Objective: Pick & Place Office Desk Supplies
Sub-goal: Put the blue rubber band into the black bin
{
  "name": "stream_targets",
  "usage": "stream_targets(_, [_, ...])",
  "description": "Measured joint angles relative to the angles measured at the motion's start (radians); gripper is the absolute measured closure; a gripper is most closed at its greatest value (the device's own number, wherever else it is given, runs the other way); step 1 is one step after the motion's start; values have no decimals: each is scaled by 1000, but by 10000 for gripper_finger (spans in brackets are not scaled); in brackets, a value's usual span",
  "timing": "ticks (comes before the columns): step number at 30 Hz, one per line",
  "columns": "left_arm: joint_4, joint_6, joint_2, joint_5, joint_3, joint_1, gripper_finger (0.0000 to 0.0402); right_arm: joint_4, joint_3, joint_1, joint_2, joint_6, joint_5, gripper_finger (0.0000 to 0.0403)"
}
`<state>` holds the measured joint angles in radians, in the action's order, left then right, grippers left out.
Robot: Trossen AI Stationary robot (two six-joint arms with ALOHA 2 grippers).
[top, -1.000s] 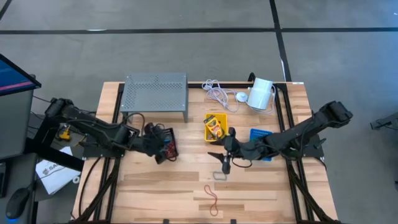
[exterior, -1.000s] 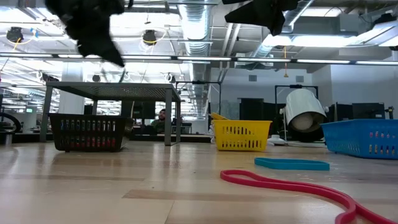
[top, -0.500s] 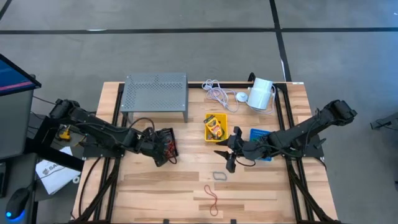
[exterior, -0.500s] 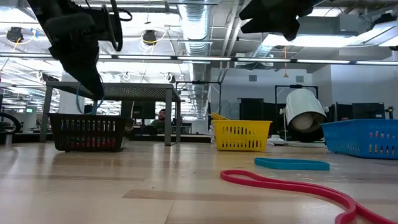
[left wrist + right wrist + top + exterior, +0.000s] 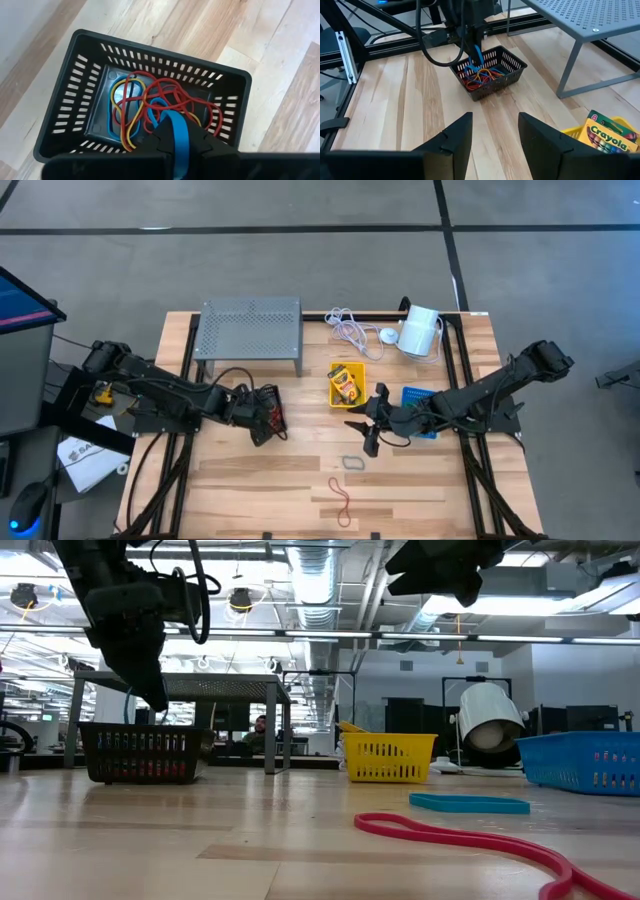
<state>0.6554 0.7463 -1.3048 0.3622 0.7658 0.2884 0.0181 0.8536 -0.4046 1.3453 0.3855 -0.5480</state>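
Hanging over the black bin point(image 5: 268, 412) at the left side of the table point(image 5: 250, 480), left gripper point(image 5: 176, 145) pinched narrow on a blue rubber band point(image 5: 177, 142), the strip dangling between the fingertips just above the bin's opening. Inside that bin, a tangle of red, orange, yellow and blue bands point(image 5: 150, 107) on the floor of it. Seen from table height as a dark gripper point(image 5: 140, 650) poised above the slotted black bin point(image 5: 143, 753); seen from the other arm's wrist as a blue strip point(image 5: 478, 56) held over the bin point(image 5: 490, 72). Behind the bin, grey perforated stand point(image 5: 250, 330) on the far left part of the table.

Toward the middle, yellow bin point(image 5: 347, 383) with a crayon box point(image 5: 346, 387) in it, the box also showing at the edge of the right wrist view point(image 5: 610, 132). Nearer the front edge, a grey band point(image 5: 352, 462) lying flat on the wood, and in front of it a red band point(image 5: 340, 498), well apart from all three bins; from table height the red loop point(image 5: 470, 840) lies closest to the camera with a teal-looking band point(image 5: 470, 804) behind it.

Right of the yellow bin, right gripper point(image 5: 368, 435) held above bare wood just beyond the grey band, fingers point(image 5: 540, 135) partly open and holding nothing. Blue bin point(image 5: 420, 402) partly under the right arm. At the far right back of the table, white cylinder point(image 5: 420, 332) with a white cable point(image 5: 350, 330) coiled beside it
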Motion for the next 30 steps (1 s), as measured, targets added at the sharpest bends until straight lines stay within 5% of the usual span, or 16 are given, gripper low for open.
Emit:
stream_targets(8, [-1,0,0,3,0,0,384,0,0,0,0,4,0,249])
stream_targets(21, [-2,-11,0,-7,0,-18,223,12,0,-26,0,32,1,249])
stream_targets(30, [-253,-122,52,-31,0,-5,220,80,0,-89,1,86,34,249])
